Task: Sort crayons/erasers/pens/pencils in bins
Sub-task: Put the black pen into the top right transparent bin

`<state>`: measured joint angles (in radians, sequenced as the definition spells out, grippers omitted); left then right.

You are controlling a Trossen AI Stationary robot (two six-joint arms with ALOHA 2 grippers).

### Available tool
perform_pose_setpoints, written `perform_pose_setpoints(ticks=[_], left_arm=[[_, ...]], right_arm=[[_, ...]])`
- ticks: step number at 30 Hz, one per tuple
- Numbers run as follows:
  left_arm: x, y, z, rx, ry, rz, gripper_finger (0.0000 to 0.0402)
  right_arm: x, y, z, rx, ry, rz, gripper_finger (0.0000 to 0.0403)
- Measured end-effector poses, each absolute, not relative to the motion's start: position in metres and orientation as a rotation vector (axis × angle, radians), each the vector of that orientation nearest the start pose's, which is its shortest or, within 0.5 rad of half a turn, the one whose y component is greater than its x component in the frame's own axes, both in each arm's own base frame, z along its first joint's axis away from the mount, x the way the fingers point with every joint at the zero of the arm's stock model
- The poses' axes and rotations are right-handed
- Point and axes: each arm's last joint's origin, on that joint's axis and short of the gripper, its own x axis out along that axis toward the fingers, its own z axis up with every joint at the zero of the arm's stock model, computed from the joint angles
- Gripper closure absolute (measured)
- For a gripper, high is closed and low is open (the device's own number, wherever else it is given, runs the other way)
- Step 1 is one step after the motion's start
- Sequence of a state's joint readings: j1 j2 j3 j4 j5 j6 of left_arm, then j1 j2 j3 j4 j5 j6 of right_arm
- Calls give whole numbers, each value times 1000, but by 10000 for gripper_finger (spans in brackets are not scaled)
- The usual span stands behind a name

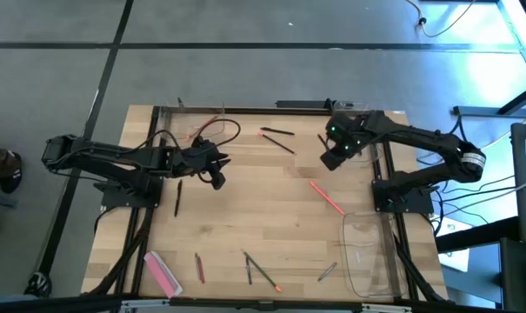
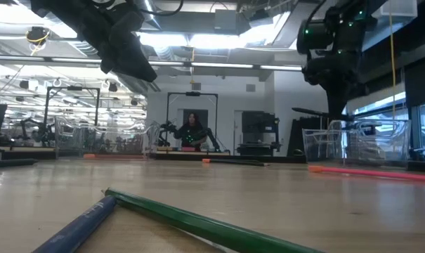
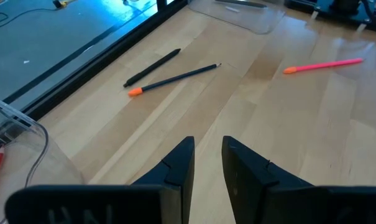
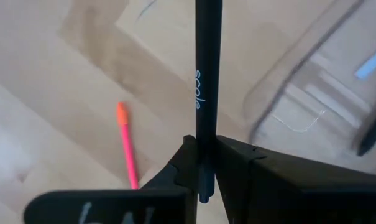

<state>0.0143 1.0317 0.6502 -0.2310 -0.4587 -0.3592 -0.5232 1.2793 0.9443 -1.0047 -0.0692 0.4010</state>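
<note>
My right gripper (image 4: 203, 163) is over the table's far right part (image 1: 336, 153) and is shut on a black pen (image 4: 207, 62) with white lettering. A pink crayon (image 1: 326, 196) lies on the wood below it, and a clear bin (image 4: 312, 81) stands close by. My left gripper (image 3: 207, 163) hangs open over the left middle (image 1: 217, 170) with nothing between its fingers. Ahead of it lie a black pen (image 3: 151, 67), an orange-tipped pencil (image 3: 175, 79) and the crayon (image 3: 323, 65). Another black pen (image 1: 177, 196) lies under the left arm. My right gripper pinches the black pen between its two fingers near one end (image 4: 206, 138); a short stub shows behind the fingertips. The pen lies across the fingers and sticks out far beyond them. The fingers point steeply down, and the pen is lifted clear of the table.
A clear bin (image 1: 371, 256) stands at the near right and another at the far left (image 3: 20, 134), holding a red stick. A flat pink bar (image 1: 163, 272) and several pencils (image 1: 263, 271) lie along the near edge; a green one (image 2: 198, 221) and a blue one (image 2: 79, 228) lie closest.
</note>
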Motion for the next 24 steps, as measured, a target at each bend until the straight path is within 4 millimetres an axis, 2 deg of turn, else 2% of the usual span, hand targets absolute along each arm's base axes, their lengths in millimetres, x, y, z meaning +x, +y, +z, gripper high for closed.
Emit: perform_pose_setpoints(ticks=[5,13,18,24], left_arm=[[211,16,241,-202,513,558,327],[215,15,248,-148,451,515,327],[222,16,282,-39,392,472,327],[221,21,324,42,379,492,327]], right_arm=[[182,-125,246,739,1172,-682,363],[177,-150,283,684,1039,-780,363],[165,-164,286,697,1022,-868,363],[149,-173,270,801,1037,-953,363]])
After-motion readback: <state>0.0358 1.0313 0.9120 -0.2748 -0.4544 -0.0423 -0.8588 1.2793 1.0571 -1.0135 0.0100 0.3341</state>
